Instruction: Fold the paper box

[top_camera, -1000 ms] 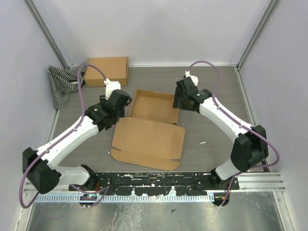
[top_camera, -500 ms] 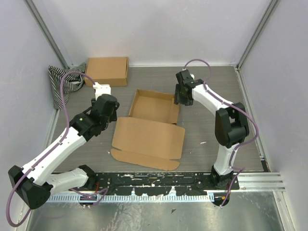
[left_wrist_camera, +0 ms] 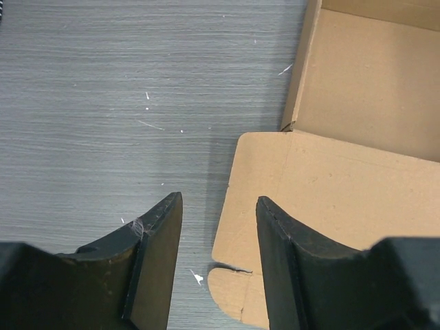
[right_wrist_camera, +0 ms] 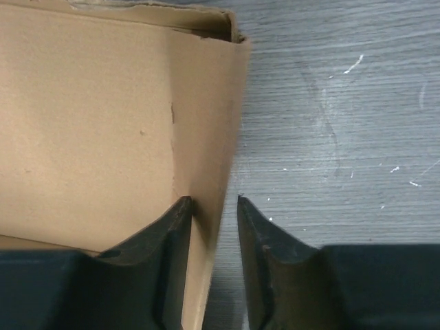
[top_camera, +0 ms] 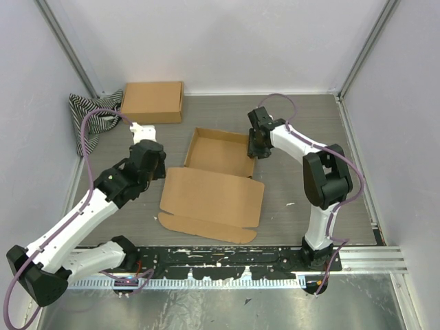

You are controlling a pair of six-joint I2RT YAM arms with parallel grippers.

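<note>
The paper box [top_camera: 213, 192] lies mid-table: a shallow tray with raised walls at the back and its lid flat toward the front. My left gripper [top_camera: 157, 168] is open and empty over bare table, just left of the lid's left edge [left_wrist_camera: 230, 206]; the box [left_wrist_camera: 344, 192] fills the right of the left wrist view. My right gripper [top_camera: 258, 148] straddles the tray's right wall [right_wrist_camera: 206, 124], one finger inside the tray and one outside. Its jaws are narrowly apart and not clamped on the wall; their midpoint [right_wrist_camera: 214, 199] lies on the wall.
A fully formed brown cardboard box [top_camera: 152, 102] stands at the back left. A black-and-white striped cloth [top_camera: 86, 117] lies beside it against the left wall. White walls close in three sides. A metal rail [top_camera: 227, 258] runs along the front.
My left arm has drawn back to the left and front, away from the tray's left wall. My right gripper has moved left and down onto the tray's right wall.
</note>
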